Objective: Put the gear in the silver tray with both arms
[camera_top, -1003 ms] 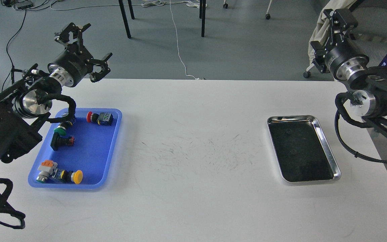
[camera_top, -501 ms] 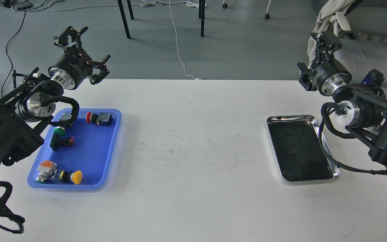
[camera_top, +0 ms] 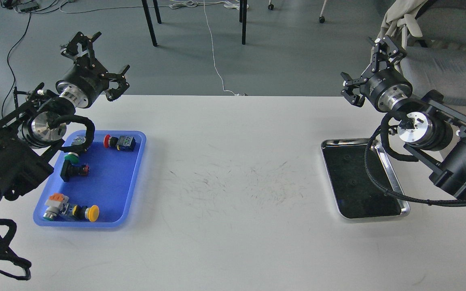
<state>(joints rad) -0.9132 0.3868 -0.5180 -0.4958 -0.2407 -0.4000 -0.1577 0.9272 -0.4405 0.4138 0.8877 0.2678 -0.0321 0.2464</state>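
Note:
The silver tray (camera_top: 331,178) lies empty at the right of the white table; its dark bottom is partly crossed by my right arm's cable. My right gripper (camera_top: 365,66) is open and empty, raised above the table's far edge, beyond the silver tray's far end. My left gripper (camera_top: 100,58) is open and empty, raised beyond the far corner of the blue tray (camera_top: 111,182). The gear lies in the blue tray: a red-capped switch (camera_top: 119,142), a green-capped one (camera_top: 72,165) and a yellow-capped one (camera_top: 75,211). Another small part (camera_top: 78,140) is half hidden by my left arm's cable.
The white table (camera_top: 233,202) has scuff marks in its middle. Beyond its far edge are black table or chair legs (camera_top: 148,20), floor cables (camera_top: 214,52) and a grey chair with cloth (camera_top: 439,60) at the right.
My right arm has swung left and inward, so its gripper now sits nearer the silver tray's far end. My left gripper has shifted slightly left. The trays and parts have not moved.

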